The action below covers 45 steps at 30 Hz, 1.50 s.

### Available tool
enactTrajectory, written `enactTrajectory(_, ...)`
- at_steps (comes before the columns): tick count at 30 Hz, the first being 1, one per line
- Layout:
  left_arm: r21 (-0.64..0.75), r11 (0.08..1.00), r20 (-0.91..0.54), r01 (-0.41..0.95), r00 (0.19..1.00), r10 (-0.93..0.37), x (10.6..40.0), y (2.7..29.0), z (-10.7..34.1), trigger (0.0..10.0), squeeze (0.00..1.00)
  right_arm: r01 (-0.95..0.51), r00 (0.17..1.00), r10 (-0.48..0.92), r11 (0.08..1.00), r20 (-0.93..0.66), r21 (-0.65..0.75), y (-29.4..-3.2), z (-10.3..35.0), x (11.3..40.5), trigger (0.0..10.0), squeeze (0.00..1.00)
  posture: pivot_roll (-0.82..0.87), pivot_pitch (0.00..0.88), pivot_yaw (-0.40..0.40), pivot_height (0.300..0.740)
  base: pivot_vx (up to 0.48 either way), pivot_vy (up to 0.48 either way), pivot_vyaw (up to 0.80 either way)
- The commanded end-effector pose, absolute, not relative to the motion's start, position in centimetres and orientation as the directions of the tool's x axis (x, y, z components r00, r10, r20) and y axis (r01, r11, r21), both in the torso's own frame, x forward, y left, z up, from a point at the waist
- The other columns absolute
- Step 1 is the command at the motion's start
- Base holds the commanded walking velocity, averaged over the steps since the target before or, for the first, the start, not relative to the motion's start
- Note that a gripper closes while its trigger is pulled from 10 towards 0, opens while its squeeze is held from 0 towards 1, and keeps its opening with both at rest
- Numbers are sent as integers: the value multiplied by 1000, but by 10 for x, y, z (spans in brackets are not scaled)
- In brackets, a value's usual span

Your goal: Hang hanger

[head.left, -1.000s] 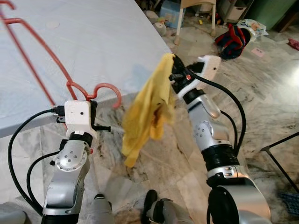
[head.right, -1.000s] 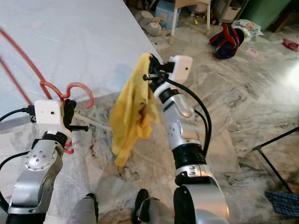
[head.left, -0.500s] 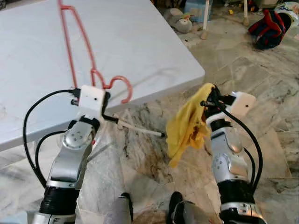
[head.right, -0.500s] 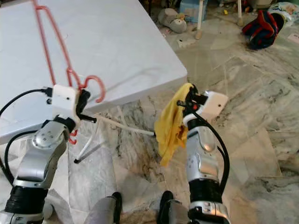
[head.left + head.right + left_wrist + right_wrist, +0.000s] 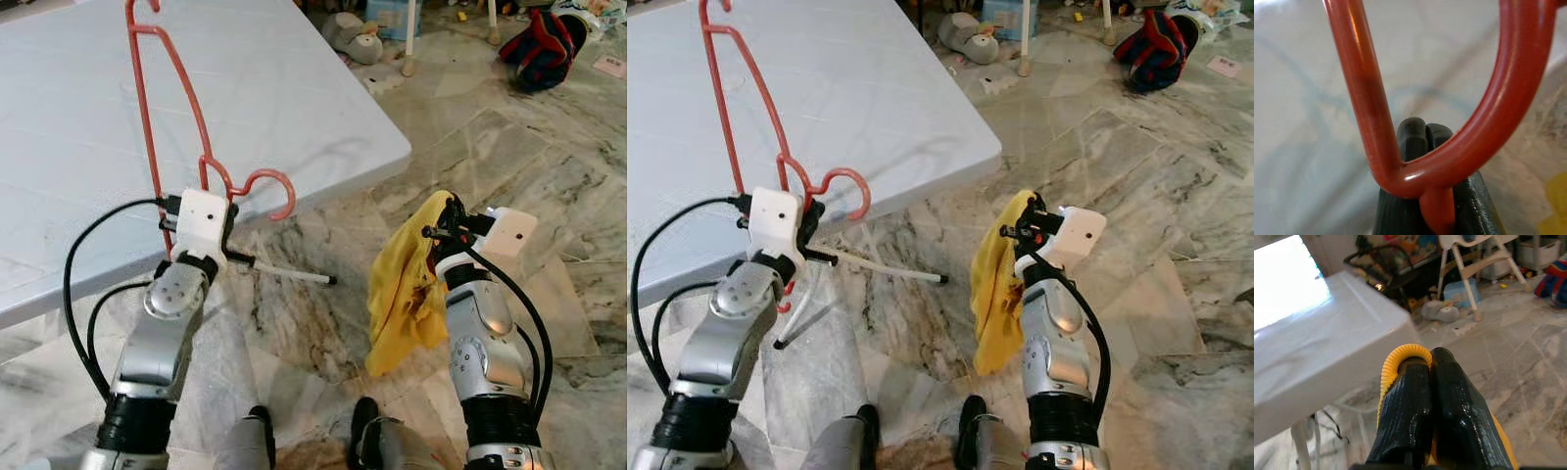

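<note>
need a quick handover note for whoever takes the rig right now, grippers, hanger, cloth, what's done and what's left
Left gripper: shut on the red hanger, gripped near the hook, frame standing up over the white table.
Right gripper: shut on the yellow cloth, which hangs free above the marble floor, apart from the hanger.
Done: both items are picked up.
Left: the cloth is not yet on the hanger, and the hanger is not yet hung anywhere.
</note>
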State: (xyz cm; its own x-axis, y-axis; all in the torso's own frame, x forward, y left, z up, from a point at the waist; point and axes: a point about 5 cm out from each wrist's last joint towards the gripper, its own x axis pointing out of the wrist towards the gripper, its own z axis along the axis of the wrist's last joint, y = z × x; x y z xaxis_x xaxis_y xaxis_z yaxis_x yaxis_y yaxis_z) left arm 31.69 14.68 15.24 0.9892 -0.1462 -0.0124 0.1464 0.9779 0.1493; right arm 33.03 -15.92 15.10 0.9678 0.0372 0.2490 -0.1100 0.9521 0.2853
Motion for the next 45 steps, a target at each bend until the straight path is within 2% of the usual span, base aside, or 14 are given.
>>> enactTrajectory(1,135,985,-27,109,994,-106,314,155,147,10000,0,-157,951,74,952,300,263,-151,165,331,10000,0,190,235,-11,740,0,0,800)
enactTrajectory(4,75,992,-52,99,994,-95,311,155,141,10000,0,-172,951,88,948,297,269,-148,165,332,10000,0,193,232,-29,740,0,0,765)
enactTrajectory(8,105,987,-37,119,993,-116,310,153,142,10000,0,-182,951,99,945,294,271,-147,165,333,10000,0,196,230,-37,740,0,0,0)
enactTrajectory(21,65,994,-25,83,996,-81,311,153,143,10000,0,-191,953,113,945,282,264,-147,166,335,10000,0,196,220,-51,740,0,0,0)
enactTrajectory(39,51,994,-32,92,995,-90,311,148,142,10000,0,-187,954,113,948,276,257,-150,165,335,10000,0,186,215,-57,740,-336,0,0)
enactTrajectory(45,32,995,-28,89,996,-88,311,149,142,10000,0,-185,955,112,949,273,257,-150,164,334,10000,0,181,220,-55,740,0,0,0)
